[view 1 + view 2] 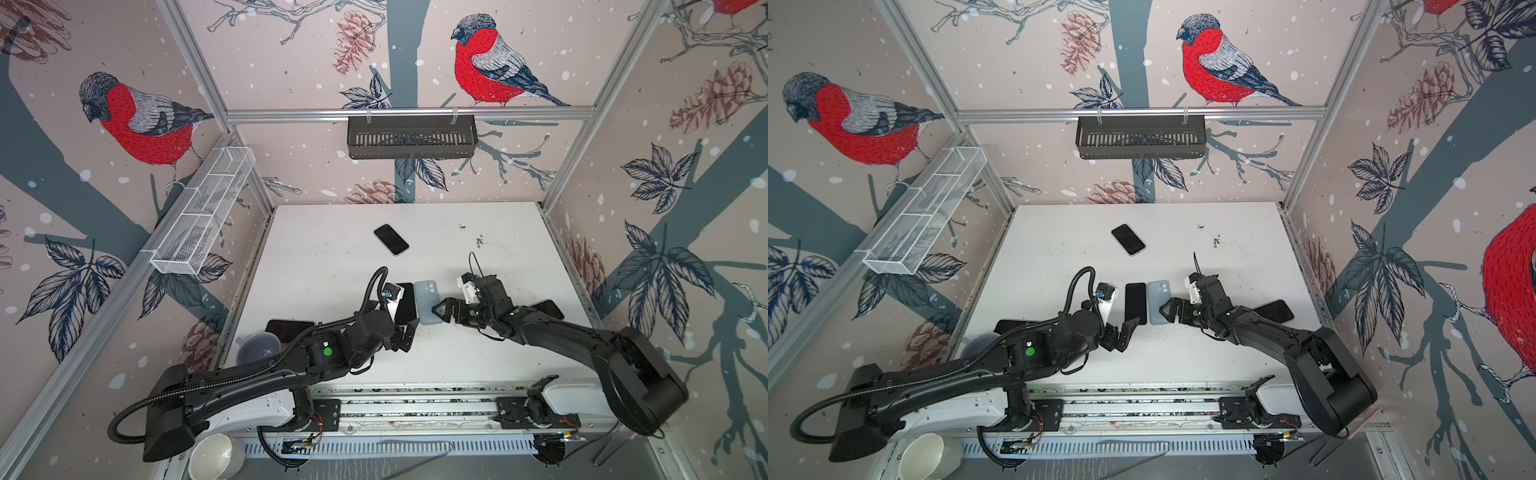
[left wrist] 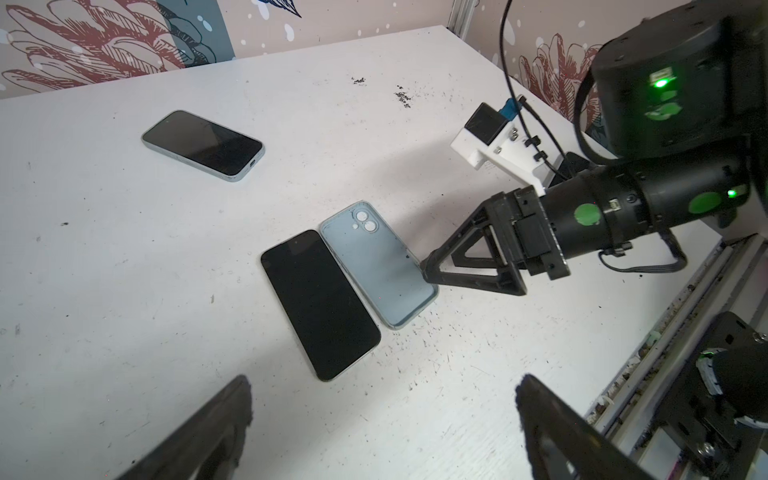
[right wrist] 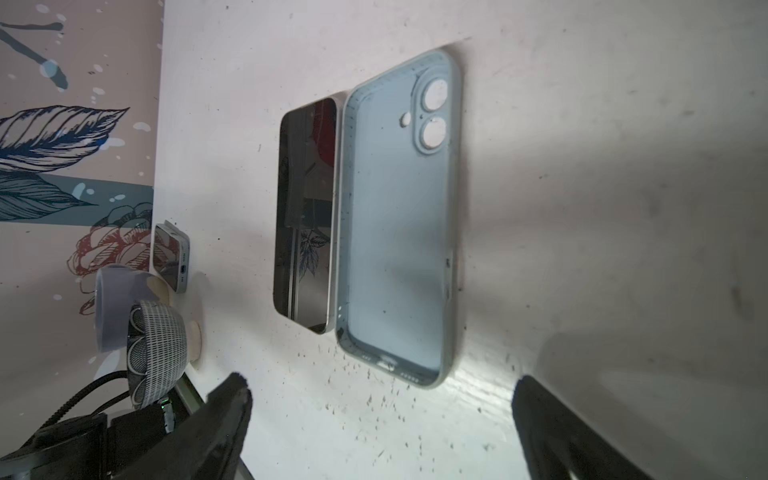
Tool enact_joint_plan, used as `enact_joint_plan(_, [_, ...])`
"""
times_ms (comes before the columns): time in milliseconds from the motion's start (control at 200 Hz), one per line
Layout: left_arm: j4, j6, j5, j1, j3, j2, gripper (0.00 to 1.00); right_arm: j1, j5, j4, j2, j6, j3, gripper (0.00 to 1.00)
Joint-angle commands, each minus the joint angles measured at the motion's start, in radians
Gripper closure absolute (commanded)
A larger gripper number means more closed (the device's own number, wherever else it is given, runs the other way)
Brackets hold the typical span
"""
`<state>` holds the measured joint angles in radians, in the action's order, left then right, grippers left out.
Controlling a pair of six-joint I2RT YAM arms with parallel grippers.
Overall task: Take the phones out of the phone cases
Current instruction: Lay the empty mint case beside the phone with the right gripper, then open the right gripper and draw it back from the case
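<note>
Black basket point(image 1: 411, 139), wire rack point(image 1: 199, 224) — white, bowl point(image 1: 224, 448)

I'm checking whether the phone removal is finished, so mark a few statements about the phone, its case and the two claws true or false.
1. The phone case lies empty, with its open side up. True.
2. The phone lies screen down beside the case. False: its dark screen faces up, and it lies alongside the case.
3. The left claw and the right claw are both open and hold nothing. True.
4. The second phone is stacked on the case. False: it lies by itself, farther back on the table, well apart from the case.
</note>
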<state>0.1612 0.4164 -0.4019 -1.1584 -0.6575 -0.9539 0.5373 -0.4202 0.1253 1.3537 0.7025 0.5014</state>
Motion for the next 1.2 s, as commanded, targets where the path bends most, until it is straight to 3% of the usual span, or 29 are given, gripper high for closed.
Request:
enact_joint_plan(0, [-0.026, 0.034, 0.014, 0.002, 0.02, 0.037, 0.02, 0.014, 0.006, 0.017, 0.04, -0.029, 0.02, 0.0])
enact_joint_plan(385, [-0.018, 0.053, 0.008, 0.002, 0.071, 0.093, 0.02, 0.061, -0.027, 0.108, 0.169, 0.007, 0.08, 0.0])
enact_joint_plan(685, [-0.053, 0.057, 0.015, 0.002, 0.113, 0.1, 0.02, 0.036, -0.004, 0.02, 0.07, -0.019, 0.078, 0.0])
enact_joint_plan(860, [-0.095, 0.048, 0.018, 0.002, 0.14, 0.105, 0.02, -0.042, 0.108, -0.152, -0.076, -0.072, 0.083, 0.0])
enact_joint_plan(1041, [-0.153, 0.029, 0.019, 0.004, 0.176, 0.109, 0.02, -0.181, 0.343, -0.41, -0.229, -0.127, 0.123, 0.0])
enact_joint_plan(1196, [-0.185, 0.023, 0.026, 0.014, 0.21, 0.116, 0.02, -0.284, 0.426, -0.482, -0.359, -0.139, 0.117, 0.0])
